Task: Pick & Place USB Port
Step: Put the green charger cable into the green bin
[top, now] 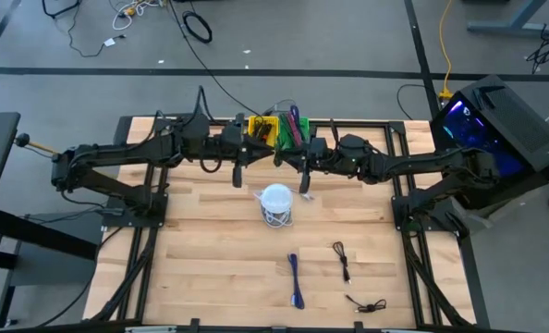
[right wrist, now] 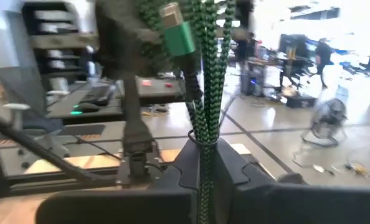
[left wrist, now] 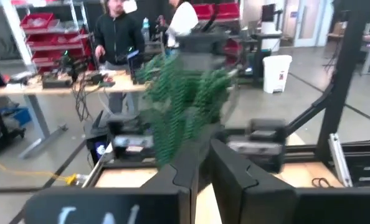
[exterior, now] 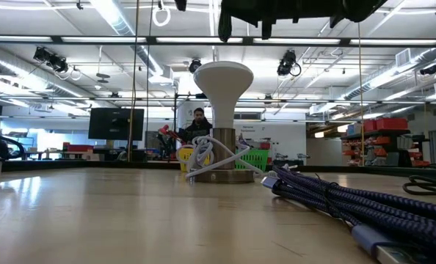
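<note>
Left arm reaches in from 9 o'clock along the far edge of the table (top: 191, 277). Left gripper (top: 256, 139) sits at the far centre, its jaws just opening to let go of a green braided cable (left wrist: 185, 109); the wrist view shows the strands blurred and bunched above the fingers (left wrist: 182, 171).

Just right of it, at 12 o'clock on the far edge, yellow and green bins (top: 273, 129) hold more cables.

White charging stand (top: 276, 202) sits near the table's middle, white cord coiled round its base. It stands clear of both arms, with bare wood all round it.

Right gripper (top: 298, 153) meets the left one at the far centre. Its jaws are clamped on the same green cable (right wrist: 207, 118), with a green USB plug (right wrist: 177, 34) hanging above the fingers (right wrist: 179, 177).

Toward 6 o'clock: a blue cable (top: 296, 280) lies straight, and a black cable (top: 341, 259) lies to its right. Another black cable (top: 367, 303) is curled near the front edge. All three are well apart from the grippers. The front left quarter is open wood.

Right arm comes in from 3 o'clock, and a lit PC case (top: 496, 129) stands beyond that edge.
</note>
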Robot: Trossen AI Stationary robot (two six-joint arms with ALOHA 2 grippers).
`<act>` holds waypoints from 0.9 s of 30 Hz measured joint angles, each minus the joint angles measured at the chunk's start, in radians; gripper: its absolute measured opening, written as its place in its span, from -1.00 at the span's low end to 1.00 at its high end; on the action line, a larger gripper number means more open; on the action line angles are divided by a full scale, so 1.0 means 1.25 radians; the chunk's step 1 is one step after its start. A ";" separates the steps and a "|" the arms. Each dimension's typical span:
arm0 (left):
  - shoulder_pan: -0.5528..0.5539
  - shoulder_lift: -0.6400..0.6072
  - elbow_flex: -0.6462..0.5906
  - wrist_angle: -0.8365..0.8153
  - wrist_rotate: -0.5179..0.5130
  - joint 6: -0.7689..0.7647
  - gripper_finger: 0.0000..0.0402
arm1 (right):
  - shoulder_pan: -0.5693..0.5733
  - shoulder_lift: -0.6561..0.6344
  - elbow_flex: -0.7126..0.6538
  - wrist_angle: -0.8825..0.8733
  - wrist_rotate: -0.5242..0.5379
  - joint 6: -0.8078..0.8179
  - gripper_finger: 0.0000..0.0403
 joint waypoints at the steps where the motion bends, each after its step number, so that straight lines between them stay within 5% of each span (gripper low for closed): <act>1: 0.000 -0.003 0.001 -0.002 0.003 0.011 -0.78 | -0.004 0.000 0.000 -0.003 0.009 0.004 -0.95; 9: 0.000 -0.049 0.001 -0.148 -0.080 0.040 -0.68 | -0.067 -0.004 0.000 -0.087 0.006 0.045 -0.95; 20: -0.003 -0.059 0.001 -0.333 -0.077 -0.006 -0.68 | -0.218 -0.005 0.000 -0.207 0.006 0.132 -0.95; 27: -0.012 -0.059 0.001 -0.341 -0.066 -0.023 -0.68 | -0.286 0.035 0.000 -0.209 -0.039 0.166 -0.95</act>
